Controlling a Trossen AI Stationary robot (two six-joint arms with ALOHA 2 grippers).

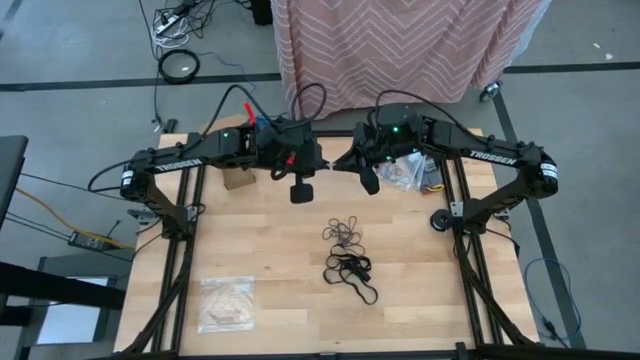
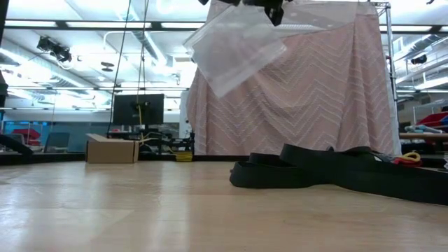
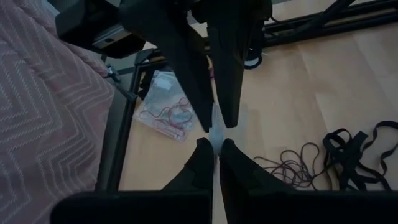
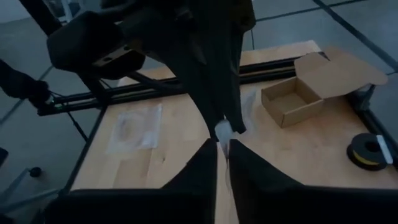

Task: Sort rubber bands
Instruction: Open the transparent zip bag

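Looking straight down, I see both hands meeting high over the rear middle of the wooden desk point(image 1: 280, 250), the left hand point(image 1: 322, 166) touching the right hand point(image 1: 350, 165) on a clear plastic bag point(image 2: 234, 49). Nearer the front, a heap of thin tan-brown rubber bands point(image 1: 346, 234) lies just behind the larger black rubber bands point(image 1: 351, 272). A small open cardboard box point(image 1: 238, 179) sits rear left, a flat clear bag point(image 1: 226, 303) front left, and a bag holding red bands point(image 1: 403, 172) rear right.

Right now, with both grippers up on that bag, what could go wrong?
1. The left gripper pinches only a thin edge of the bag, which hangs high over the table; it could slip and drop.
2. The right gripper sits tip to tip with the left one, so a small misalignment could knock them together.
3. A falling bag might scatter the loose bands.
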